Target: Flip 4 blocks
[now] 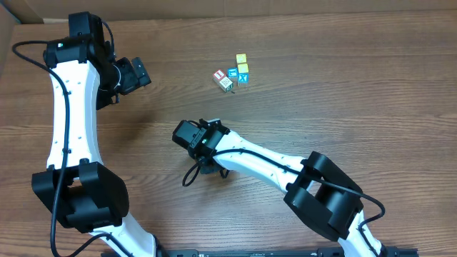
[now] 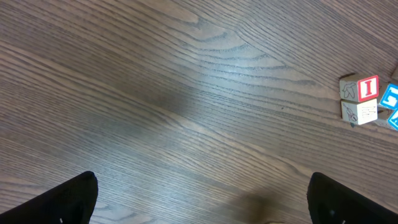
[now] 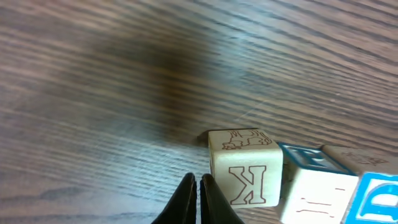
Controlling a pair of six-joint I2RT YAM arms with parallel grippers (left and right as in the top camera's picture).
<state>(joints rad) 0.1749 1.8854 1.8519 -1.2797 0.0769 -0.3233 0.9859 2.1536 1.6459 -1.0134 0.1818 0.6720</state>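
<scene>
In the right wrist view, a cream block (image 3: 245, 174) with a "K" on its side stands on the table. A blue-topped block (image 3: 309, 157) sits against its right side, and a blue "D" block (image 3: 377, 200) shows at the frame's right edge. My right gripper (image 3: 198, 180) is shut and empty, its tips just left of the K block. From overhead, the right gripper (image 1: 191, 134) is mid-table and these blocks are hidden under the arm. My left gripper (image 1: 133, 73) hangs open and empty at the far left, its fingers (image 2: 74, 199) wide apart over bare wood.
A cluster lies at the far middle of the table: a red-faced cube (image 1: 219, 75), a cream cube (image 1: 226, 84), a blue cube (image 1: 233, 73), two yellow cubes (image 1: 241, 58) and a blue X cube (image 1: 243, 78). The left wrist view catches the red cube (image 2: 368, 87) at its right edge.
</scene>
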